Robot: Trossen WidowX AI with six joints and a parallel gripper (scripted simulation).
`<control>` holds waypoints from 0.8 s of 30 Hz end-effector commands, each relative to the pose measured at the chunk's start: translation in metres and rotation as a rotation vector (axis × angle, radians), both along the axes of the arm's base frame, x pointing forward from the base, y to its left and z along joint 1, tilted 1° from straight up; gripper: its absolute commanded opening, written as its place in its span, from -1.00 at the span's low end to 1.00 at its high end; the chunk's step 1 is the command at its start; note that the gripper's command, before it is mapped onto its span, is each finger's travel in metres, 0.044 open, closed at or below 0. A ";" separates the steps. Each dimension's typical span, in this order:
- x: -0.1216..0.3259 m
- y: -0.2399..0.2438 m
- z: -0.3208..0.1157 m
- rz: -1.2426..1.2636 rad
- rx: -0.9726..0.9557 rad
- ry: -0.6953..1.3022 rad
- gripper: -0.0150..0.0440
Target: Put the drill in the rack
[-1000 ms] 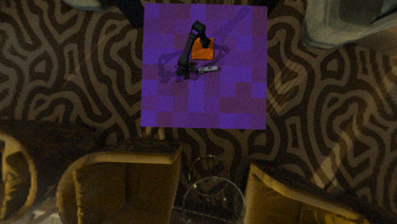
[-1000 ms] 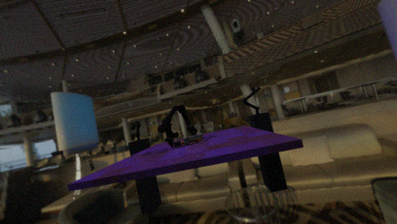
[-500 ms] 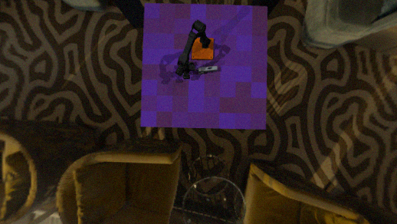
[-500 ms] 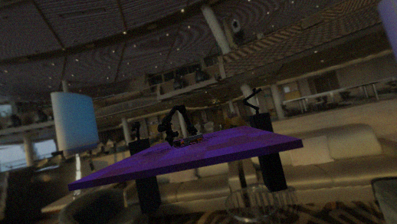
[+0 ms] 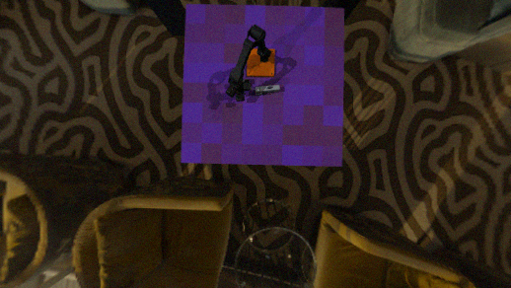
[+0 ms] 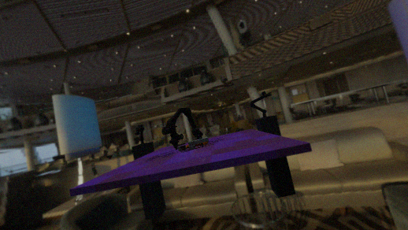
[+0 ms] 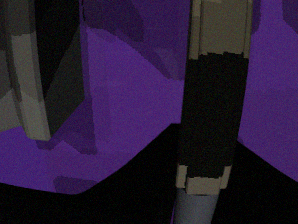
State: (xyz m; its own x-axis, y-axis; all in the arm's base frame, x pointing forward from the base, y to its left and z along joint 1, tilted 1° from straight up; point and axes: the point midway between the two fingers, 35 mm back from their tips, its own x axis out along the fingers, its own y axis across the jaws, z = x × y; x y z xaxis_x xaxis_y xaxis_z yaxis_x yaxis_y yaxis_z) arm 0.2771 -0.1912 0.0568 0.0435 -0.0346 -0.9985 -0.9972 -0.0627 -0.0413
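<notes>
On purple tabletop (image 5: 296, 128) (image 6: 220, 151) (image 7: 135, 85), orange plate (image 5: 254, 72) under arm (image 5: 241, 61) (image 6: 173, 120) (top view shows it, wrist doesn't).

Orange base plate (image 5: 260, 73), tabletop (image 5: 296, 128) (image 6: 236, 153) patched purple and maroon.

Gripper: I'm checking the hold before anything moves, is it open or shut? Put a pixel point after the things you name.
The gripper (image 5: 246, 89) (image 6: 179, 144) (image 7: 192, 135) is shut on a long, dark-banded piece (image 7: 214, 100); the wrist view shows it running between the black fingers.

Plush seats and a patchy tabletop
Velvety mustard armchairs (image 5: 192, 242) look soft as cloth; the square purple tabletop (image 5: 296, 128) (image 6: 220, 153) looks matt; the round table (image 5: 238, 256) looks like glossy glass.
</notes>
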 end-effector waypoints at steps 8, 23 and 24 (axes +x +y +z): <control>0.000 0.001 0.007 0.003 -0.001 -0.002 -0.49; -0.001 0.002 0.015 0.003 -0.001 -0.002 -0.49; -0.001 0.002 0.016 0.003 -0.001 -0.002 -0.49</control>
State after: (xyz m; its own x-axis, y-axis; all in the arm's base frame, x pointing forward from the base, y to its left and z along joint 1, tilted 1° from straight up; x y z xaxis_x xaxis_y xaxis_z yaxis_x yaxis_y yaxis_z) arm 0.2754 -0.1893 0.0696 0.0434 -0.0344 -0.9985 -0.9971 -0.0644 -0.0411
